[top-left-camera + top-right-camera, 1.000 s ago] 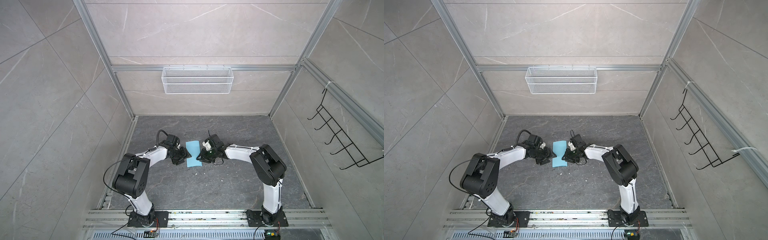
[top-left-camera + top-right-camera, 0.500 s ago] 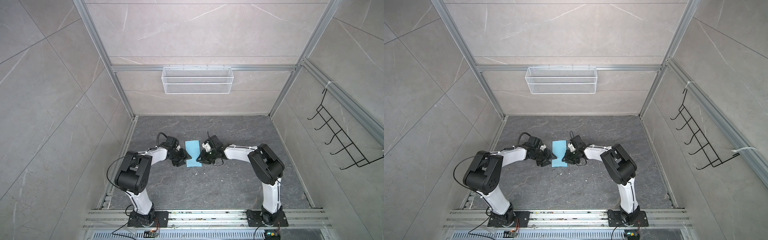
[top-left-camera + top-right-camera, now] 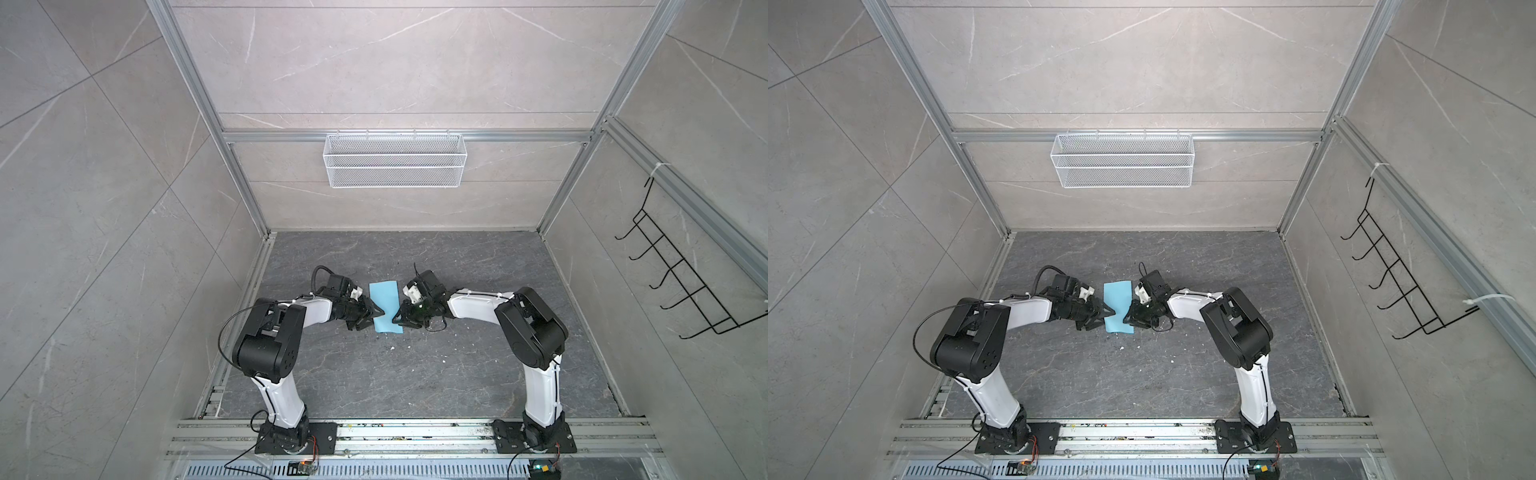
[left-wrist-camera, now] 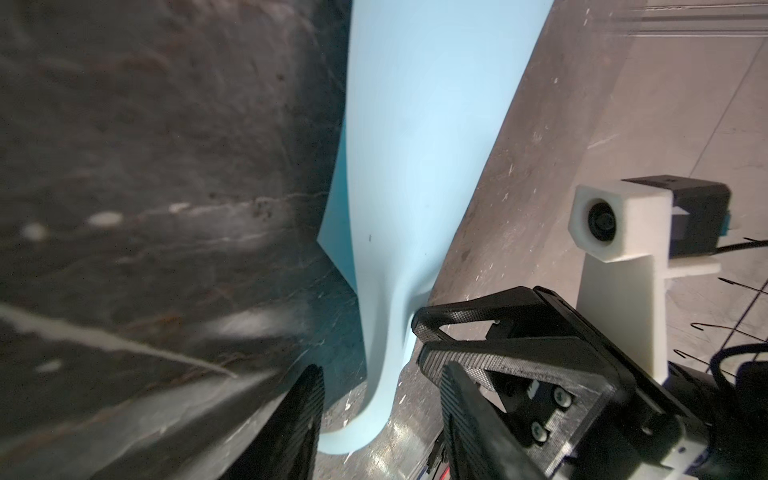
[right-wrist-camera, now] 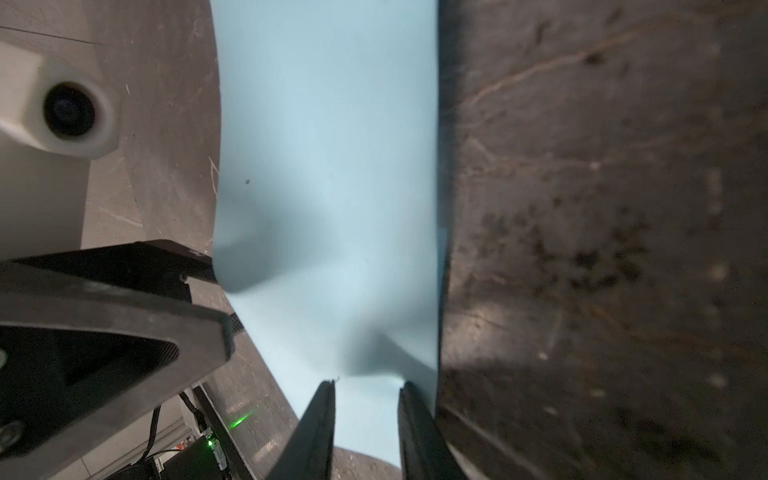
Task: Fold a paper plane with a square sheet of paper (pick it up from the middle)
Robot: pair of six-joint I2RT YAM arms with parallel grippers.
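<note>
Matte light-blue sheet of paper (image 3: 386, 306), buckled, on veined grey floor (image 3: 415, 374)

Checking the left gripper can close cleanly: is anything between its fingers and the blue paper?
Nothing visible. The square sheet of paper runs between the open fingers of the left gripper, with bare gaps either side. The right gripper stands open at the opposite edge, clear of that gap.

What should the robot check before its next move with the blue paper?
1. Paper sits inside the left tool: ok.
2. Left tool shut on paper: not ok, jaws stand apart.
3. Right tool gripping paper: not ok, jaws stand apart.
4. Paper flat: not ok, it buckles by the tools.
5. Tools not touching each other: ok in both top views.
</note>
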